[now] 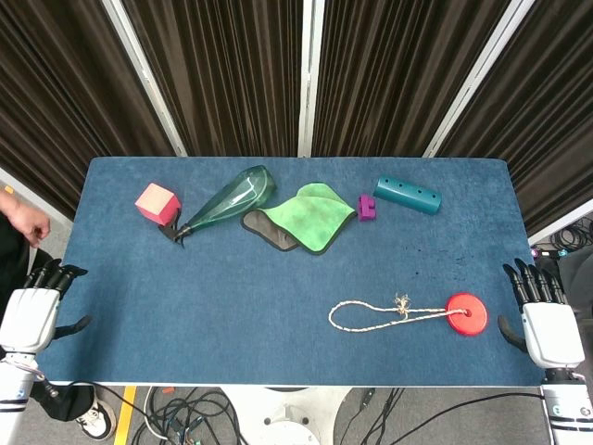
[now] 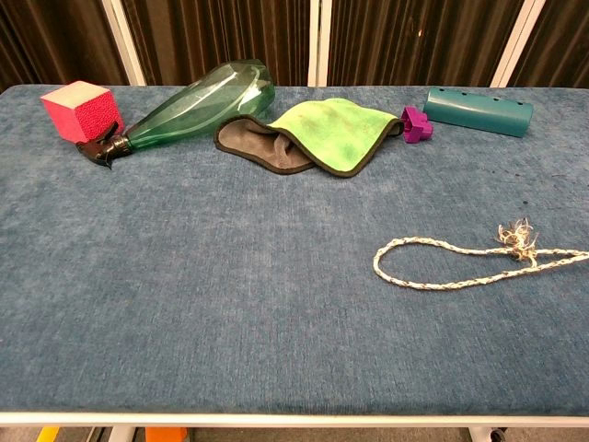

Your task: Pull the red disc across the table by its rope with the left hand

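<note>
A red disc point(image 1: 466, 314) lies flat near the table's front right in the head view. Its white braided rope point(image 1: 371, 318) runs left from it in a long loop, with a frayed knot point(image 1: 402, 304) partway along. In the chest view the rope loop point(image 2: 433, 267) and the knot point(image 2: 515, 237) show at the right, while the disc is out of frame. My left hand point(image 1: 35, 306) hangs off the table's left front corner, fingers apart and empty, far from the rope. Off the right edge beside the disc is my right hand point(image 1: 545, 315), also empty with fingers spread.
Along the back of the blue table point(image 1: 232, 306) lie a pink cube point(image 1: 156, 203), a green bottle on its side point(image 1: 227, 201), a green cloth point(image 1: 306, 216), a small purple block point(image 1: 367, 208) and a teal bar point(image 1: 407, 195). A person's hand point(image 1: 28, 222) shows at far left.
</note>
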`<state>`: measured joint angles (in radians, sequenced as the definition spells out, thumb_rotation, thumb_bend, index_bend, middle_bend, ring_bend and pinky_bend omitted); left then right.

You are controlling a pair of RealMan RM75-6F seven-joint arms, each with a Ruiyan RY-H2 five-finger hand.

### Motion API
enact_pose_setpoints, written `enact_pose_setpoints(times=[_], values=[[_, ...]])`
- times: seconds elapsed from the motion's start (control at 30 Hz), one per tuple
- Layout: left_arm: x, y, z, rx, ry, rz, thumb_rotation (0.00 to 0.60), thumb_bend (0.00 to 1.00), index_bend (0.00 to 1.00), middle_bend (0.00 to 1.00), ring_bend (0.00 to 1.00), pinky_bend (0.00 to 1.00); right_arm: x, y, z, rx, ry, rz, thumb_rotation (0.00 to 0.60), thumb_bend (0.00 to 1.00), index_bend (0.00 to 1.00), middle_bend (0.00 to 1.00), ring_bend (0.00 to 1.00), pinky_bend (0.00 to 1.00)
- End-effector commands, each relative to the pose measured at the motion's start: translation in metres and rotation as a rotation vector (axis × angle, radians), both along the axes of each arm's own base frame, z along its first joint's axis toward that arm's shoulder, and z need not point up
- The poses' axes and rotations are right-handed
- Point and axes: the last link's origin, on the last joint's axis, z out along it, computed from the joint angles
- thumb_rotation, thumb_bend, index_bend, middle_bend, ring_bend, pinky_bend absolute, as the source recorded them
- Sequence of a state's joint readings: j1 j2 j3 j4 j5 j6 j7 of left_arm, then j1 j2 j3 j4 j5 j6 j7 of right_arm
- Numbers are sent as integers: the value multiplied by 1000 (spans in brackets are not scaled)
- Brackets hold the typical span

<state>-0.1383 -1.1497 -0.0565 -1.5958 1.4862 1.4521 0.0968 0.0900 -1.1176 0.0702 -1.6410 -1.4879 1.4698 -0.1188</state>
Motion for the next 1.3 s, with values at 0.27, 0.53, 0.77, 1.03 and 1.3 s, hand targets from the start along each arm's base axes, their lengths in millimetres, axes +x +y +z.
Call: enact_pose_setpoints(times=[0.27,0.53,0.77,1.03,1.3], values=[[8,5,-4,-28,1,-27,600,108,269,237,121,215,-3,0,3,-19,-7,-14,600,257,0,0,0,0],[52,10,-40,-220,-102,-159,600,109,269,237,121,215,-8,-1,9,-37,-12,-21,600,257,0,0,0,0],[130,49,-99,-448,-56,-431,600,108,269,237,120,215,-17,1,24,-82,-21,-52,600,255,0,0,0,0],[198,71,-184,-692,-55,-611,600,111,269,244,121,215,-32,7,32,-110,-53,-93,600,255,0,0,0,0],[232,84,-235,-766,-82,-659,600,120,269,245,120,214,-47,11,30,-98,-74,-127,600,256,0,0,0,0]])
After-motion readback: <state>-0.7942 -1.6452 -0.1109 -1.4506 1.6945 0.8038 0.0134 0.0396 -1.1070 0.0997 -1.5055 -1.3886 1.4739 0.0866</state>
